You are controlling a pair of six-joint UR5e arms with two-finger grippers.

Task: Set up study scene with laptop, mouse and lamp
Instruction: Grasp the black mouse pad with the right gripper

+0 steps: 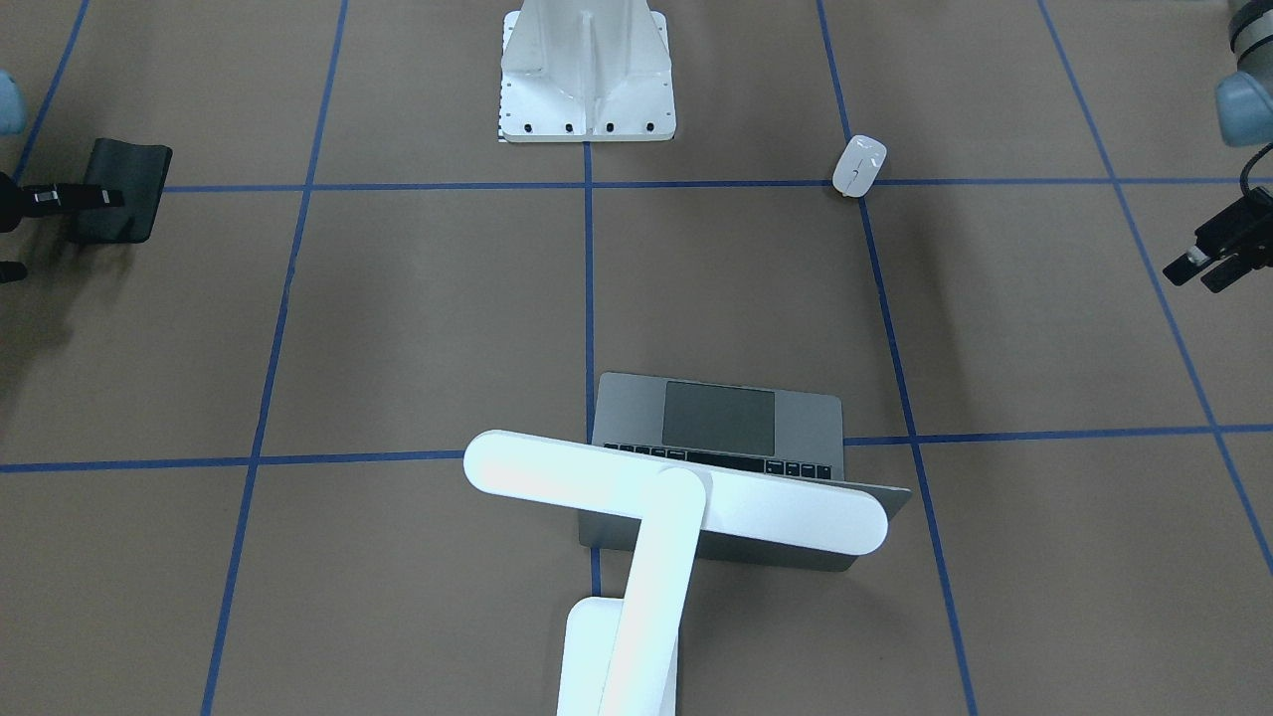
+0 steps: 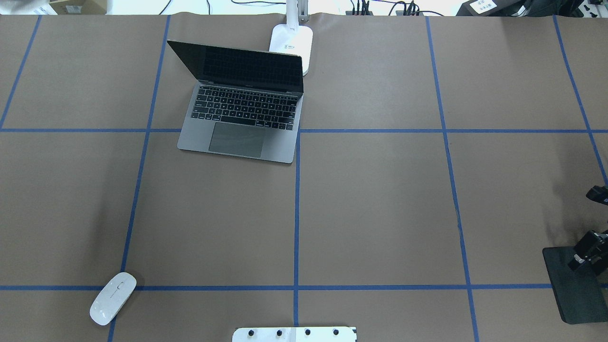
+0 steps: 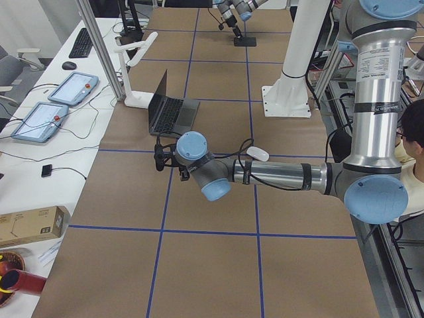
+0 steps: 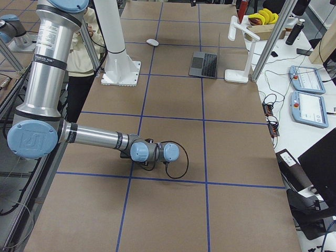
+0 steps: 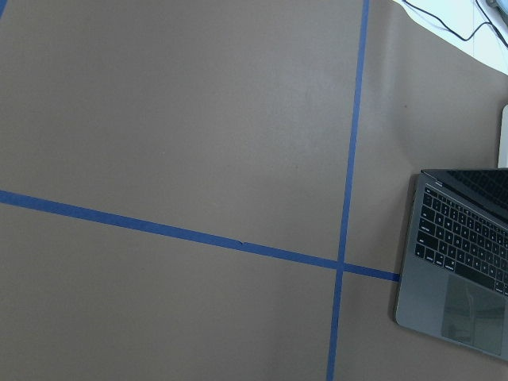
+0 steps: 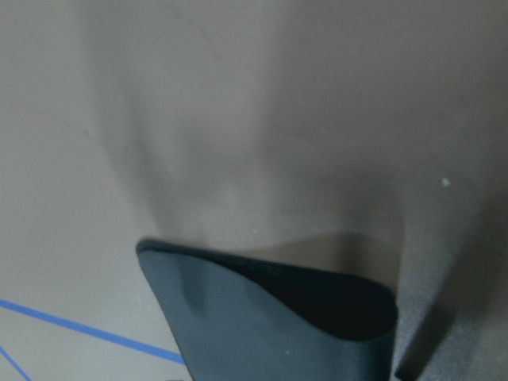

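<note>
The lamp (image 1: 646, 577) stands at the counter's (image 1: 398, 328) edge opposite the robot, its head over the open laptop (image 1: 716, 418). The right pincer (image 1: 99, 199) clamps a black mat (image 1: 134, 219). The mouse (image 1: 858, 165) lies near the robot. The left pincer (image 1: 1196, 270) gapes empty.

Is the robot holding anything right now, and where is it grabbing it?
Yes. The right gripper pinches the black mat by one edge, bending it up. The left gripper holds nothing.
</note>
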